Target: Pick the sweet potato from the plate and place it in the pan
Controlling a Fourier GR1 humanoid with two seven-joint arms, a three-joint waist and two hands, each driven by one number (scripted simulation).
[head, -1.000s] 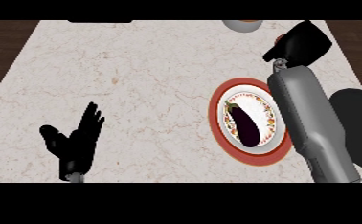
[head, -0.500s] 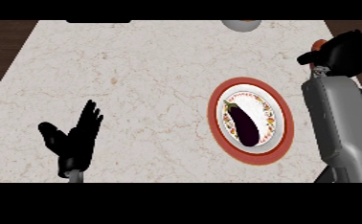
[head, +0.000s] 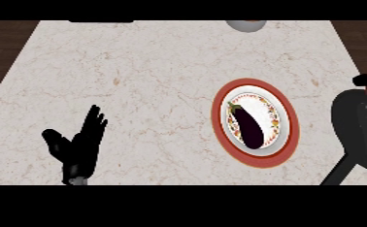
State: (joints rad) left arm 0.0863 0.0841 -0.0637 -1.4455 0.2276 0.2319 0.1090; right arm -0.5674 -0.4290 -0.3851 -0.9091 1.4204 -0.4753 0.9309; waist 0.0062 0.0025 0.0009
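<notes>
- Purple-black vegetable (head: 248,128), looks like an eggplant rather than a sweet potato, lies on the red-rimmed plate (head: 224,95), untouched; the sweet potato is already picked, so you have only the placing left.
- Black pan partly visible at the right edge; a grey round thing (head: 246,24) sits at the far worktop edge.
- Right hand (head: 349,119) at the right edge, beside the plate; you can't tell its fingers.
- Left hand (head: 77,143) rests lower left, fingers straight, holding nothing.
- Marble worktop (head: 143,75) gives you wide room left of the plate.

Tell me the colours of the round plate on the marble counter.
Head view: the round plate has a red-orange outer rim and a white centre ringed by a small multicoloured pattern.
</notes>
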